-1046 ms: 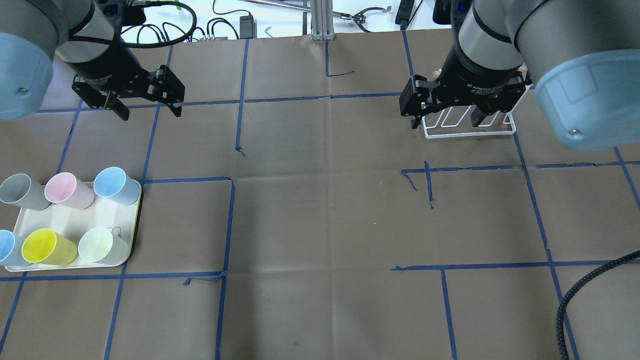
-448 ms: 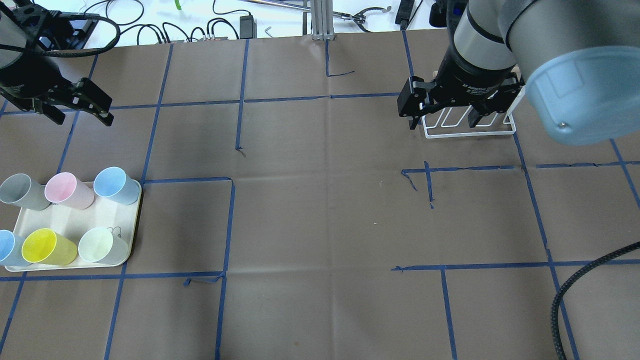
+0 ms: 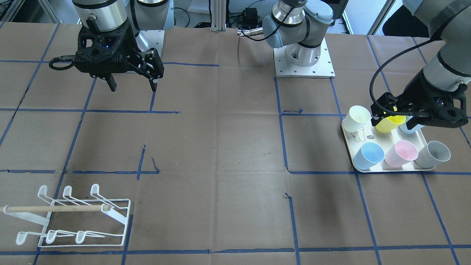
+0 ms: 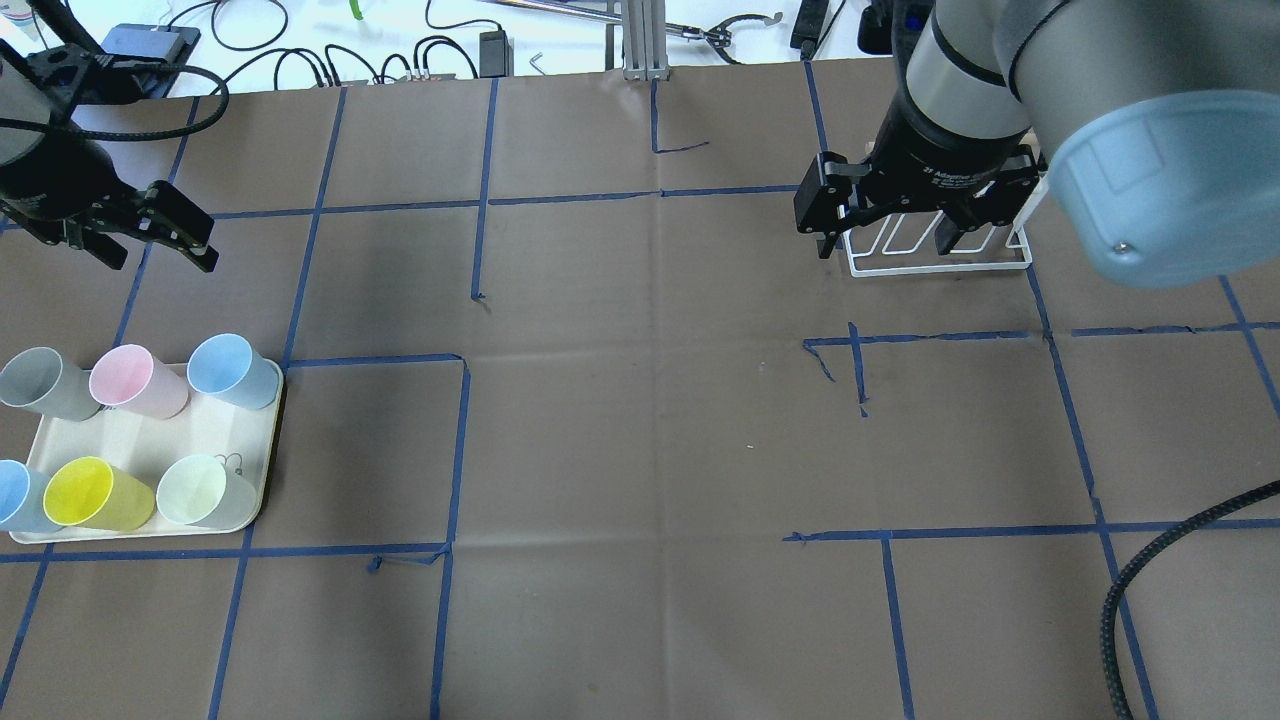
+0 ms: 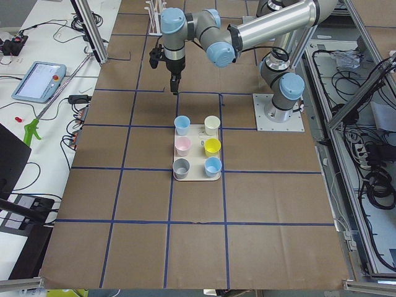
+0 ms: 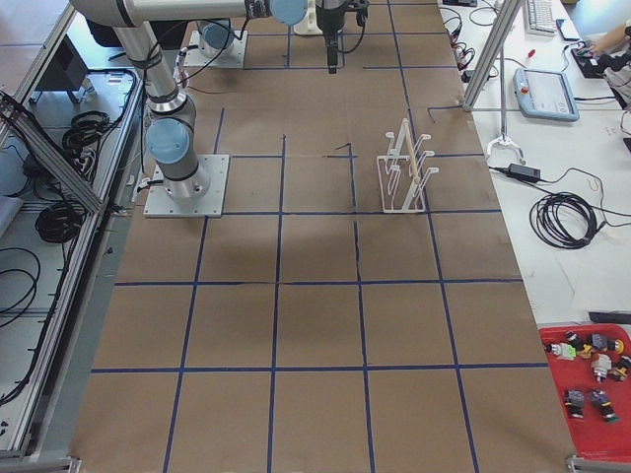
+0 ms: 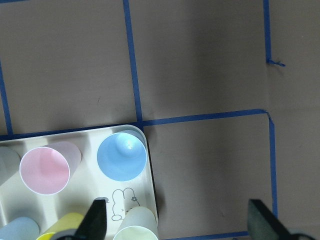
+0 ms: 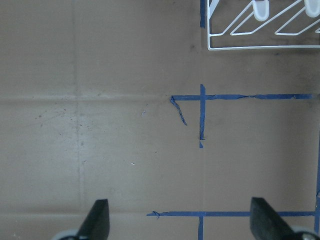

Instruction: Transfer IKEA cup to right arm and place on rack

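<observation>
Inspecting the brown-papered table (image 4: 640, 430) showed a cream tray (image 4: 150, 440) at the robot's left end; on it stood, upright and mouths up, a grey cup (image 4: 40, 383), a pink cup (image 4: 135, 380) and a blue cup (image 4: 230, 370) in the row farther from the robot, and a second blue cup (image 4: 12, 497), a yellow cup (image 4: 95, 493) and a pale cup (image 4: 205, 490) in the nearer row; every cup was on the tray and none was in a claw.

The left gripper (image 4: 160, 262) hung above the table by the tray with its fingers spread wide and nothing between them; its wrist camera looked straight down on the tray's corner, with the blue cup and the pink cup in plain sight and both fingertips clear of them (how high it stood over the cups could not be judged).

The rack (image 3: 117, 217) stood on the table at the robot's right end, toward the operators' side, well apart from the tray; its wooden dowel (image 3: 55, 208) lay across between the two rows of prongs.

The right gripper (image 3: 134, 87) was held off the table on the robot's side of the rack, apart from it; its fingers were likewise spread, holding nothing; its wrist camera caught only the rack's edge at the upper right.
</observation>
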{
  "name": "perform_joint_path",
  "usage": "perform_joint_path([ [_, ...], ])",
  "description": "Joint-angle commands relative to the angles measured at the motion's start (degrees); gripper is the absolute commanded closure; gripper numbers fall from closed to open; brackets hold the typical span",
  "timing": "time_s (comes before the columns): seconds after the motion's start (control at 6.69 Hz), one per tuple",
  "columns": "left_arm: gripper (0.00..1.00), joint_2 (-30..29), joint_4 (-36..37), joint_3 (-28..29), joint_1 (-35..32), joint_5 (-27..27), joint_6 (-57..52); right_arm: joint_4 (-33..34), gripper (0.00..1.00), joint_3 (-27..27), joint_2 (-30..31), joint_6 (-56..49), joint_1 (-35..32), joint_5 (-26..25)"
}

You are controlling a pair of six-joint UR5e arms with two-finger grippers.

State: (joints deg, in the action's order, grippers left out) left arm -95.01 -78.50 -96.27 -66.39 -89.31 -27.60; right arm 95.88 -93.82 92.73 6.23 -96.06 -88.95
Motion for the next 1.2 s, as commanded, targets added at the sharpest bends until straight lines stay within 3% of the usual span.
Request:
perform_joint_path([
  [0.0,0.0,-2.2,5.5,-4.2,3.4,0.4,-1.0,1.2,0.0,-0.1,-0.2,0.1,0.0,0.0],
  [0.45,0.0,-6.9,14.3,-8.8,2.9,0.4,-0.5,11.8,0.0,-1.4,-1.1,4.7,0.0,1.9],
  [0.75,0.0,-8.2,24.0,-15.6,2.6,0.4,1.5,22.1,0.0,-4.2,-1.0,4.8,-0.1,5.5],
  [1.05,0.0,-8.4,25.0,-17.5,2.5,0.3,1.6,33.1,0.0,-8.4,-0.4,11.5,-0.1,9.9],
])
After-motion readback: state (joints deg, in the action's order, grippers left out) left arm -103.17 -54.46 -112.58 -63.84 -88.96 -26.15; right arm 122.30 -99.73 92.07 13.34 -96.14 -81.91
